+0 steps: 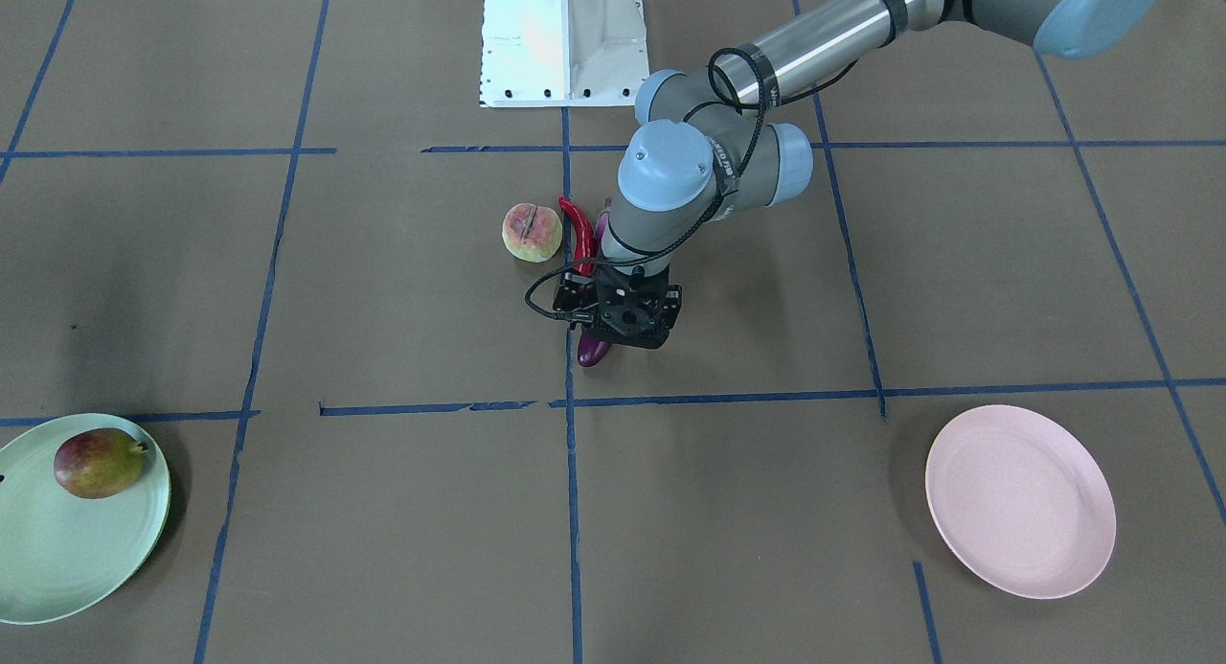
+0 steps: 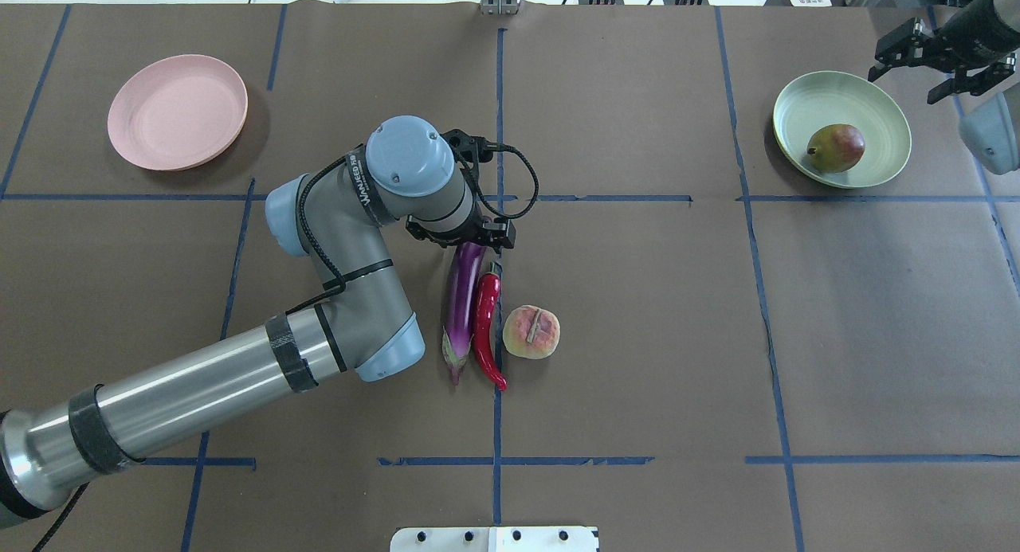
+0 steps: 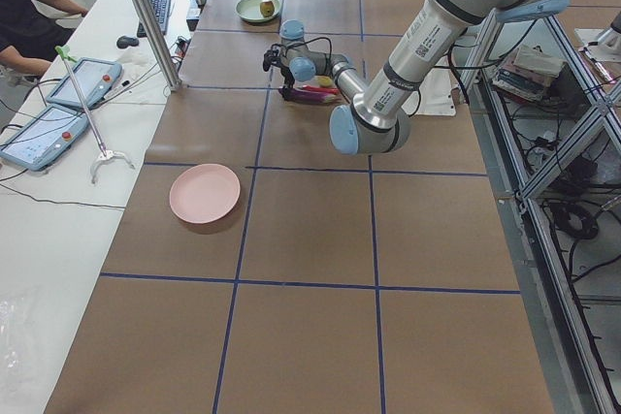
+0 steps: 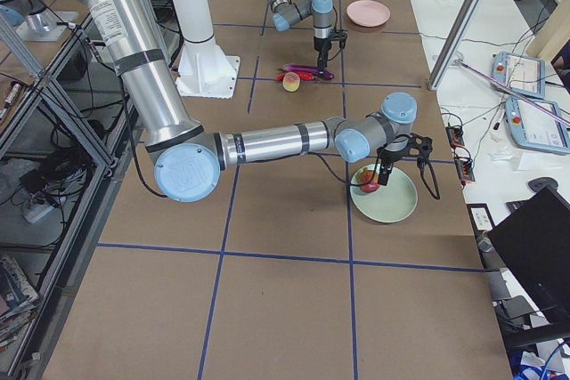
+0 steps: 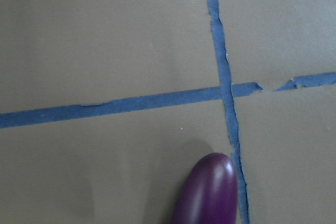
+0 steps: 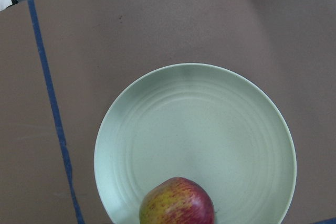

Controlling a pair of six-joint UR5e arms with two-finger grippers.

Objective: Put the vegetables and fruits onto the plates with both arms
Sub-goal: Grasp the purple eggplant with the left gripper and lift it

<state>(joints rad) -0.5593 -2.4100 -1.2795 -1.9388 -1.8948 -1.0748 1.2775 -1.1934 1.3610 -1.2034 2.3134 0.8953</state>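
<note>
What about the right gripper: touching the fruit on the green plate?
Apart. Overhead view: right gripper at the green plate edge, clear gap to the fruit.

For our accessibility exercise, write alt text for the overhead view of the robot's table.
The left arm's claw sits over one end of a purple eggplant beside a red chili and peach. A red-green fruit lies on the green plate; the pink plate is bare.

Brown table [image 2: 637, 337] gridded with blue tape lines [image 2: 558, 460].

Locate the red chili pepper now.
Overhead view: the chili pepper lies near the centre of the table, between the eggplant at left and the peach at right.
</note>
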